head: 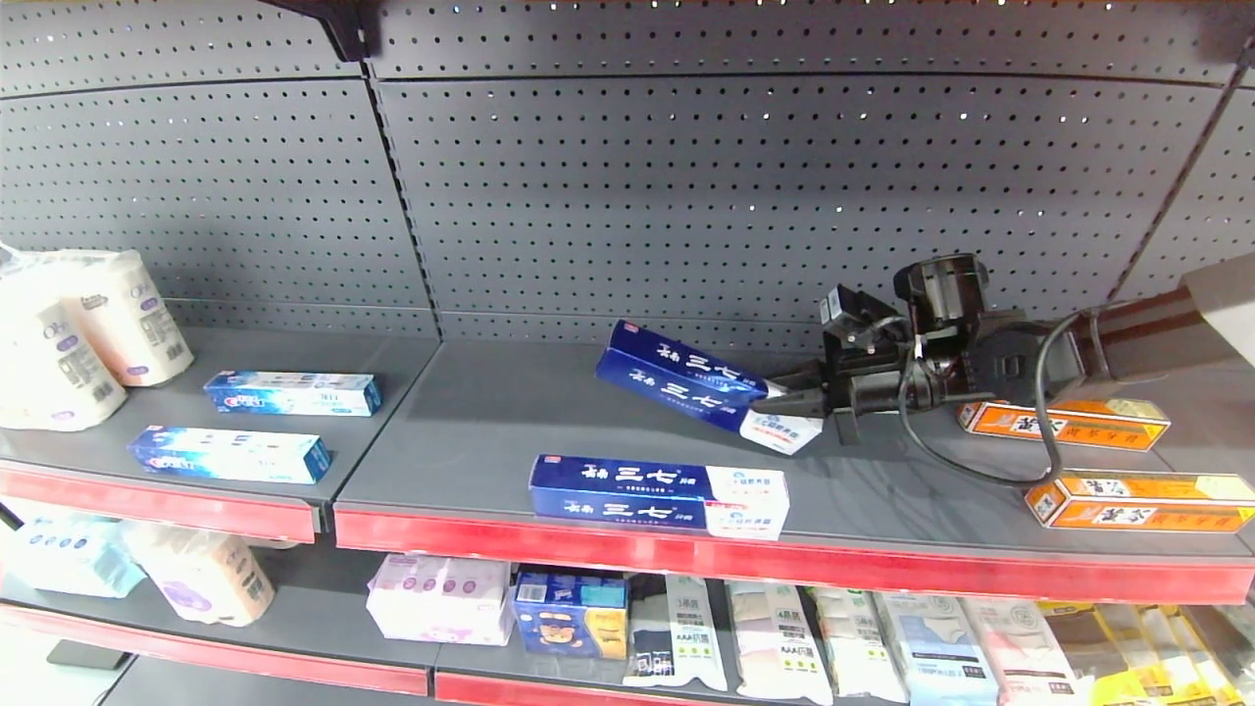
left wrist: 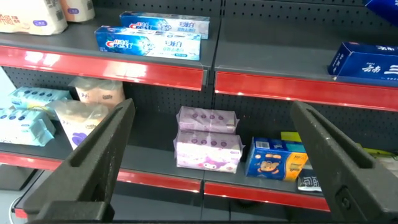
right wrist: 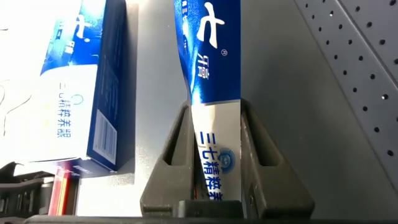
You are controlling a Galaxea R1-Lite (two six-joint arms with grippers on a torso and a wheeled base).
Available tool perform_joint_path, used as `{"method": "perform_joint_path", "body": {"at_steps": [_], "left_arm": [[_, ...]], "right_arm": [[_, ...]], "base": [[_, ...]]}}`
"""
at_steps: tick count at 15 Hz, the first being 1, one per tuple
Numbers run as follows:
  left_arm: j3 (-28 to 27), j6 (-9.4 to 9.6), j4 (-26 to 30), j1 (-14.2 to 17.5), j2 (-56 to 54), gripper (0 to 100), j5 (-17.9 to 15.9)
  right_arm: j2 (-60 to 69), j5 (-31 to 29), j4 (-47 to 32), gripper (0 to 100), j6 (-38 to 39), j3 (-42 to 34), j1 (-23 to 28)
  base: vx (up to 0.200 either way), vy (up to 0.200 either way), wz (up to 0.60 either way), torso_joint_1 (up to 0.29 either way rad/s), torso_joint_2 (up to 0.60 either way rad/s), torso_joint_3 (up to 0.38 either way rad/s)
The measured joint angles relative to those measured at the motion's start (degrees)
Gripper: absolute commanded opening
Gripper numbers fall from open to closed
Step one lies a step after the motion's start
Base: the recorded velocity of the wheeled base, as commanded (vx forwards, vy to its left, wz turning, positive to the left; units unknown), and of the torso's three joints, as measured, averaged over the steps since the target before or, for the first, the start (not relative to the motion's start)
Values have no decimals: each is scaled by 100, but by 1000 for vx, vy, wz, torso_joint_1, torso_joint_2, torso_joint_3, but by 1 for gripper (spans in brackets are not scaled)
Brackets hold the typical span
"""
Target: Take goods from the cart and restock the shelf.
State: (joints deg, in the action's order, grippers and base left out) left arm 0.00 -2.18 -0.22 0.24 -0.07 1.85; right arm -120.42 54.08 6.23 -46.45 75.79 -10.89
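Your right gripper (head: 787,397) has its fingers (right wrist: 177,146) clenched on the white end of a long blue-and-white toothpaste box (head: 677,378), one finger against each broad side. That held box lies at a slant over the rear half of the grey metal shelf (head: 471,431), its blue end pointing toward the perforated grey back panel (head: 686,196). You cannot tell whether it rests on the shelf or hangs just above it.

A second blue-and-white toothpaste box (head: 657,495) lies flat along the shelf's red front strip (head: 784,564), near the held one but apart from it. To the right of the gripper, a rear orange-and-yellow box (head: 1064,424) and a front orange-and-yellow box (head: 1142,500) lie one behind the other.

On the left shelf section you have two light-blue toothpaste boxes, one behind (head: 294,392) and one in front (head: 230,454), next to wrapped white toilet-roll packs (head: 78,333).

Your left gripper (left wrist: 211,106) faces the shelving from in front, its fingers (left wrist: 87,162) spread wide with nothing between them. Beyond them, on the lower shelf, stacked purple-patterned tissue packs (left wrist: 208,140) sit just beside a small blue carton (left wrist: 277,158).
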Motion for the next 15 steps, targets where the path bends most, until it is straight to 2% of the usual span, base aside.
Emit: {"method": "perform_joint_path", "body": {"at_steps": [13,14,15], "left_arm": [[0,0,-2,0,0,100,4],[0,0,0,0,0,100,2],[0,0,-2,0,0,100,2]], "right_arm": [[2,33,-2,0,16,-18,0],[2,33,0,100,13,-22,4],[2,37,9,100,9,-24,6]], "base": [[0,0,0,0,0,0],[0,0,0,0,0,0],[0,0,0,0,0,0]]}}
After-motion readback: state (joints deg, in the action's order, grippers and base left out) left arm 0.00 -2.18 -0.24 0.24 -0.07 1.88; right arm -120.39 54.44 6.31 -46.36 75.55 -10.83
